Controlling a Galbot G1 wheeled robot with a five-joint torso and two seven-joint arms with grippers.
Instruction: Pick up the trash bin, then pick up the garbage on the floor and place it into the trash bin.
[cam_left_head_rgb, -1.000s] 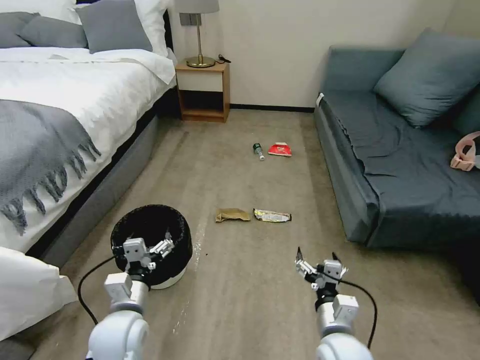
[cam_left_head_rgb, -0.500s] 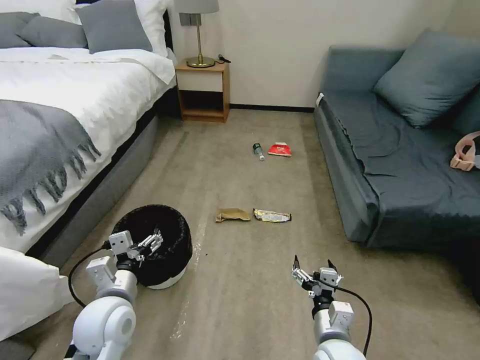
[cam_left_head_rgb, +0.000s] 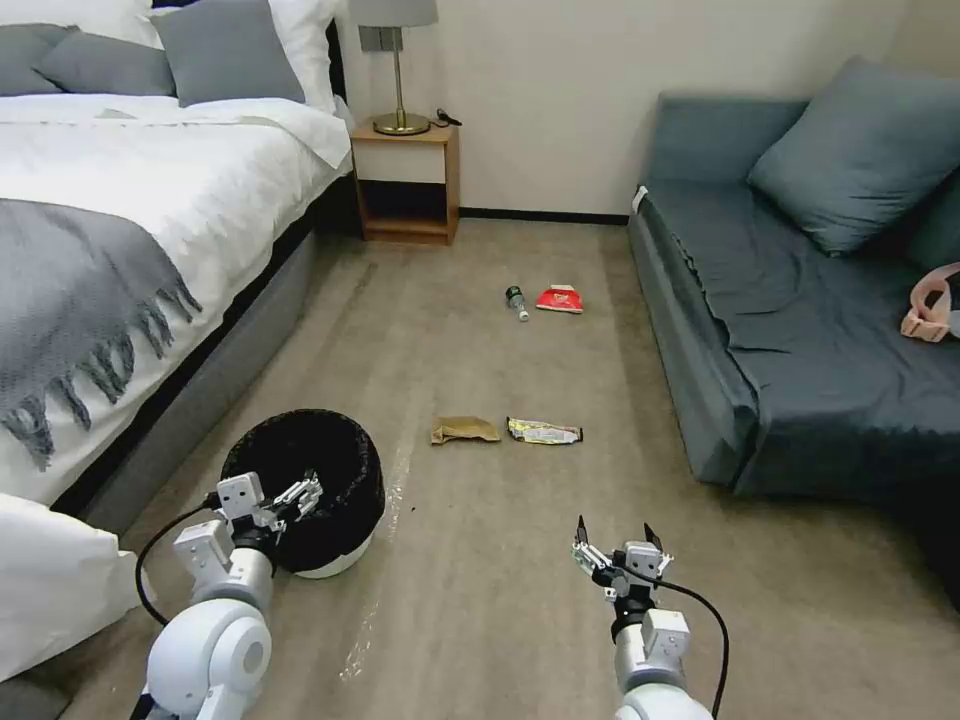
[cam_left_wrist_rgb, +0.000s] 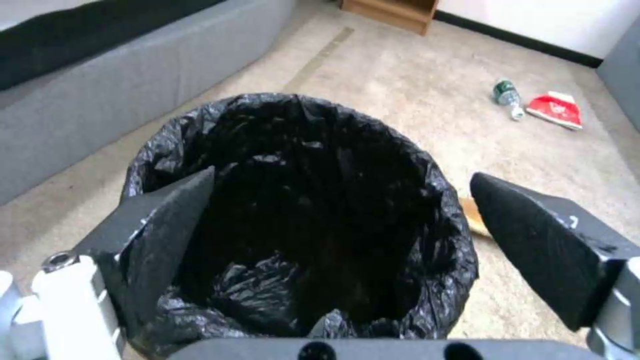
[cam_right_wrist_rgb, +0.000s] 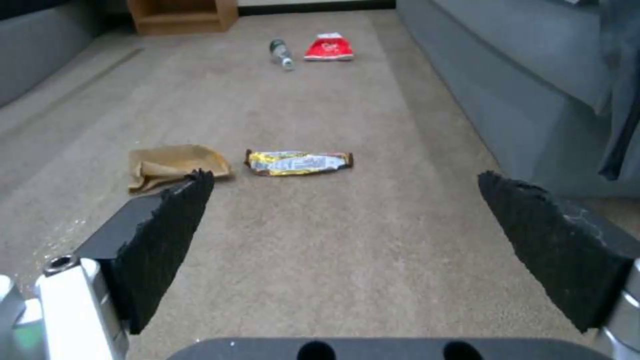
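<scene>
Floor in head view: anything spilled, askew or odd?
Four litter pieces lie loose: brown paper bag beside snack wrapper; farther off, bottle on its side by red packet. Trash bin stands upright.

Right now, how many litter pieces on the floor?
4. Brown paper bag and yellow-silver wrapper side by side mid-floor; bottle and red packet farther off, toward the nightstand. More may lie hidden.
</scene>
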